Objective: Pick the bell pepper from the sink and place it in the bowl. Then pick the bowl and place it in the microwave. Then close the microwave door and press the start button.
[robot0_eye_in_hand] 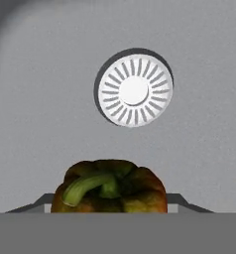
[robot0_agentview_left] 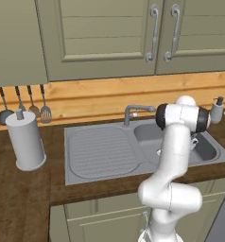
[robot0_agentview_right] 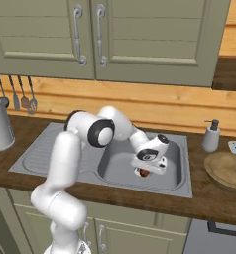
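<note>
In the left base view, the sink [robot0_agentview_left: 100, 151] is seen set into the wooden counter, its ribbed drainboard at 9 o'clock of the basin and the faucet [robot0_agentview_left: 133, 112] at the rear rim. The arm is bent down into the basin.

In the right base view, the gripper [robot0_agentview_right: 146, 172] is lowered into the basin, and the bell pepper [robot0_agentview_right: 144, 172] is seen as a small dark lump directly beneath the hand. The bowl [robot0_agentview_right: 228, 170] is placed on the counter at 3 o'clock of the sink, near a soap dispenser [robot0_agentview_right: 211, 135].

In the hand view, the bell pepper [robot0_eye_in_hand: 110, 187] is found at 6 o'clock, stem up, flanked closely by the finger tips [robot0_eye_in_hand: 182, 200]; whether it is clamped cannot be told. The white drain [robot0_eye_in_hand: 134, 91] is seen at 12 o'clock of the pepper.
</note>
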You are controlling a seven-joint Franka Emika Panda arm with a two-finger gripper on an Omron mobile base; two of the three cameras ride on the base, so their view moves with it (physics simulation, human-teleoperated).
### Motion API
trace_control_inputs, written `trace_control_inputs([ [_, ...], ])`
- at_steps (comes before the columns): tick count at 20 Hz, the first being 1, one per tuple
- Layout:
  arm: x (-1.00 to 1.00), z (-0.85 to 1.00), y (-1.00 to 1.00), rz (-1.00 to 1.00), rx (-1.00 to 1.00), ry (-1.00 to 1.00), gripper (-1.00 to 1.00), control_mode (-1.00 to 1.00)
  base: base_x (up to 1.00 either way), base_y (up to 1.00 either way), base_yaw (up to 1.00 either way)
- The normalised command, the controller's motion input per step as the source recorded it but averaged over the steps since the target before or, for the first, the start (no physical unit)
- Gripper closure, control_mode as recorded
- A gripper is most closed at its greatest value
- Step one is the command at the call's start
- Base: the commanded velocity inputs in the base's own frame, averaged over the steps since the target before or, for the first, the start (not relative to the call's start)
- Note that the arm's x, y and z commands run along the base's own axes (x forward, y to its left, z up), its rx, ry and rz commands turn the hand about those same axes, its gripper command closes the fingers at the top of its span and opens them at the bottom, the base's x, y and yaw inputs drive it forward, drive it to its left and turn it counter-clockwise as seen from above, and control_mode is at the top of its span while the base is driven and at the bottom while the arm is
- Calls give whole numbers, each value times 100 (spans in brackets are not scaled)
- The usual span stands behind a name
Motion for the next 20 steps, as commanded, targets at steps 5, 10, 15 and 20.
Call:
trace_control_inputs([
  [5,-43,100,20,0,-10,-27,100,-100,0,0,0],
  [10,-14,90,0,-3,-17,-8,100,-100,0,0,0],
  [15,0,97,-5,-8,-14,3,100,-100,0,0,0],
  [20,-5,79,-39,-11,-8,3,100,-100,0,0,0],
])
